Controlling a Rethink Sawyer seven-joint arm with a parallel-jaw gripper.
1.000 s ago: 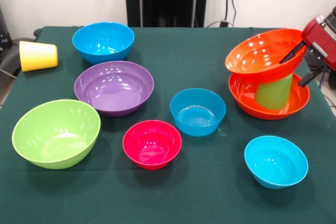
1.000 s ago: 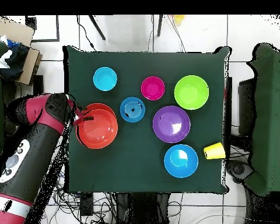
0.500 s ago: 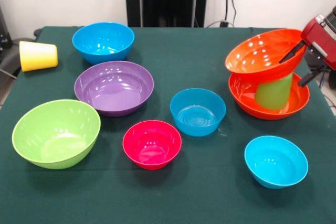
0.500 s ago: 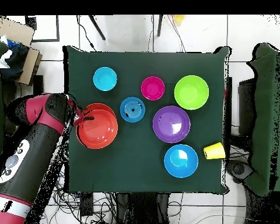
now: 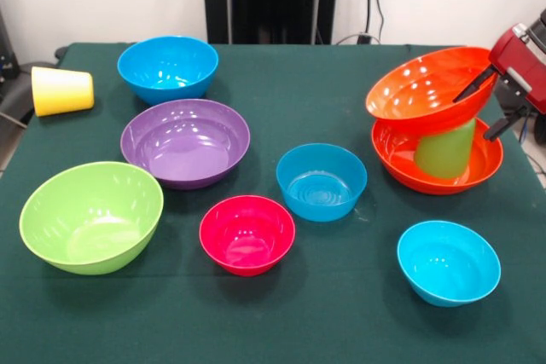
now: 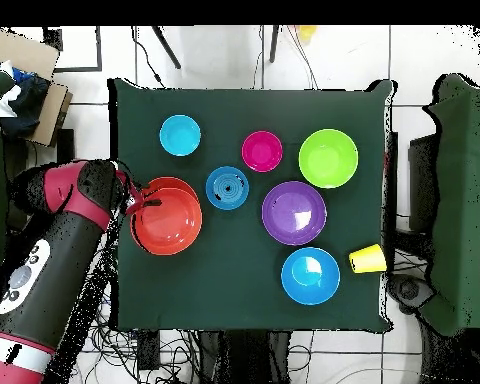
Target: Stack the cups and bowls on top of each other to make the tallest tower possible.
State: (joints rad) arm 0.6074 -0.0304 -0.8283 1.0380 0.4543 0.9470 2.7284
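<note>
At the table's edge, tilted orange bowl (image 5: 429,83), its rim between the tool's open fingers.

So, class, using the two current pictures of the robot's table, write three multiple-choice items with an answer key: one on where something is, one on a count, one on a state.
1. Where is the light green cup?
A. lying beside the purple bowl
B. standing in the lower orange bowl, under the upper one
C. inside the lime green bowl

2. How many bowls are on the table?
A. six
B. eight
C. ten

3. How does the upper orange bowl sit?
A. tilted
B. level
C. upside down

Key:
1 B: the front view shows the cup between the two orange bowls.
2 B: two orange, the purple bowl, the lime green bowl, two blue, cyan and pink-red.
3 A: its rim rises toward the gripper, whose fingers straddle that rim.
</note>
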